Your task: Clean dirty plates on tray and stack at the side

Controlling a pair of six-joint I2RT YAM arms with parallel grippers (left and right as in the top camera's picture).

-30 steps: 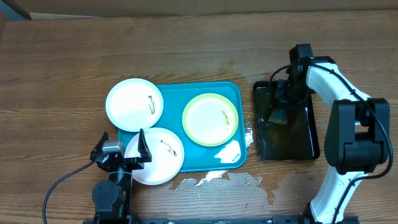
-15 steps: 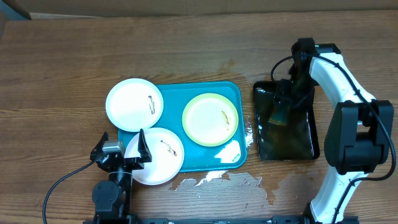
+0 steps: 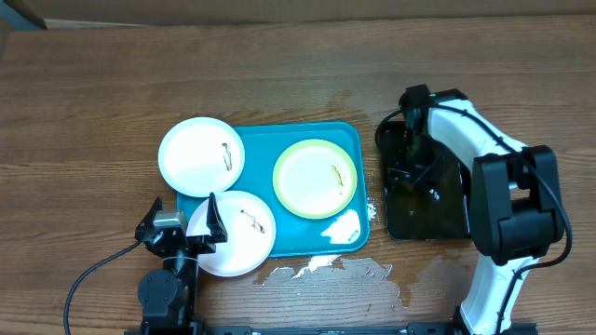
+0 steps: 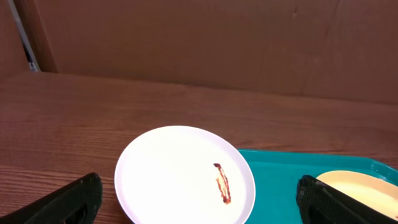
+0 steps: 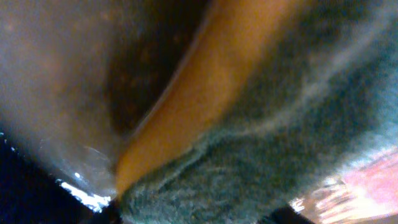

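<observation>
Three plates carry dark smears: a white plate (image 3: pixel 201 155) overlapping the teal tray's (image 3: pixel 293 234) left rim, a white plate (image 3: pixel 244 228) at its front left, and a yellow-green rimmed plate (image 3: pixel 315 178) on it. My left gripper (image 3: pixel 180 220) stands open just left of the front plate. In the left wrist view its wide-apart gripper (image 4: pixel 202 205) frames the far white plate (image 4: pixel 174 174). My right gripper (image 3: pixel 410 172) is down in the black tray (image 3: pixel 447 219). The blurred right wrist view is filled by a yellow-and-green sponge (image 5: pixel 249 124) at that gripper (image 5: pixel 193 214); I cannot make out the grip.
Wet, shiny patches (image 3: pixel 326 270) lie on the wooden table in front of the teal tray. The black tray holds dark liquid. A brown cardboard wall (image 4: pixel 205 43) stands along the back edge.
The right arm swung left and down over the left part of the black tray, covering the sponge that showed there before. The left arm and the plates have not moved.
</observation>
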